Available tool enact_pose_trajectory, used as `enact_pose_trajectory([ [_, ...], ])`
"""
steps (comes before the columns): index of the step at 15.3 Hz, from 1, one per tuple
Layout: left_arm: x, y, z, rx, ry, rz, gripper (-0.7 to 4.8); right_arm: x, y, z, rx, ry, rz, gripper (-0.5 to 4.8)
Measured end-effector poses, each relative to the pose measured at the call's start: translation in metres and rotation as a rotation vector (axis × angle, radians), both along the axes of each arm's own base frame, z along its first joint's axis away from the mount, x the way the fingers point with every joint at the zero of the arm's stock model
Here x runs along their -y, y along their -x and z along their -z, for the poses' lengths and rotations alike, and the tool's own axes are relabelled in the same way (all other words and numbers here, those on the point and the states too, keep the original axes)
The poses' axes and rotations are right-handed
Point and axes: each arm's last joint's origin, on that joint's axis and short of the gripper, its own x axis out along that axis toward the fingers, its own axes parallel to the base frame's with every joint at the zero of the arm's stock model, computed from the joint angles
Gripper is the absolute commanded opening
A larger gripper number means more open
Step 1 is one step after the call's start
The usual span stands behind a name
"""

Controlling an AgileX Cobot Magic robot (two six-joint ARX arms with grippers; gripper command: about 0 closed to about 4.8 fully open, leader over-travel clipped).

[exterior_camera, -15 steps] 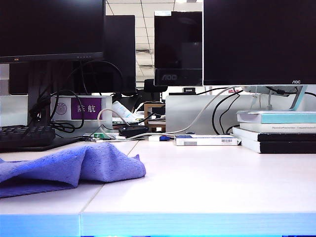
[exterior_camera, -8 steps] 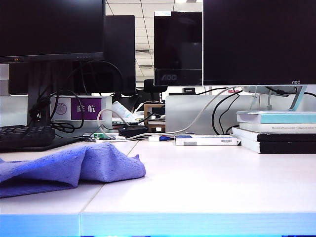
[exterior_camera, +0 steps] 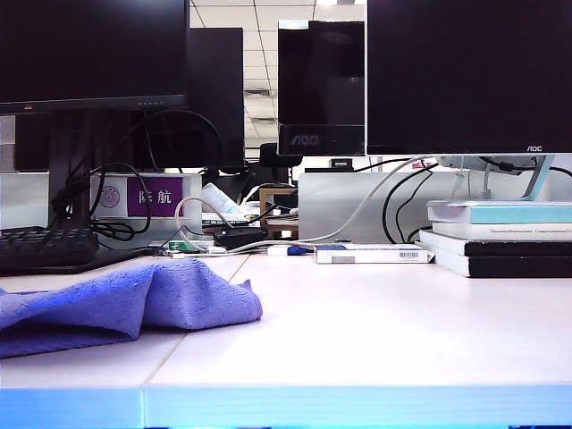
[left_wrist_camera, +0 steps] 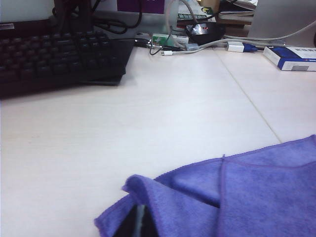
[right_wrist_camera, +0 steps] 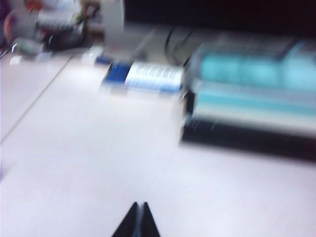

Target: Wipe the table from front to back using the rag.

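Observation:
The purple-blue rag (exterior_camera: 125, 304) lies bunched on the left of the pale table (exterior_camera: 357, 331), near its light blue front edge. Neither gripper shows in the exterior view. In the left wrist view the rag (left_wrist_camera: 237, 192) lies beyond and beside the tips of my left gripper (left_wrist_camera: 140, 224). Its dark tips are nearly shut, most likely on the cloth. My right gripper (right_wrist_camera: 140, 207) is shut and empty over bare table (right_wrist_camera: 98, 163) on the right side, away from the rag. That view is smeared by motion.
A black keyboard (exterior_camera: 45, 246) sits behind the rag at the left. Cables and small items (exterior_camera: 223, 237) crowd the back middle. A white-and-blue box (exterior_camera: 375, 255) and a stack of books (exterior_camera: 500, 237) stand at the back right, under the monitors (exterior_camera: 465, 71).

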Motion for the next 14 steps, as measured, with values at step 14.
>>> enact_pose_trajectory([
  [14, 0.000, 0.000, 0.000, 0.000, 0.002, -0.001, -0.05, 0.037, 0.032, 0.144, 0.106, -0.127, 0.140, -0.01],
])
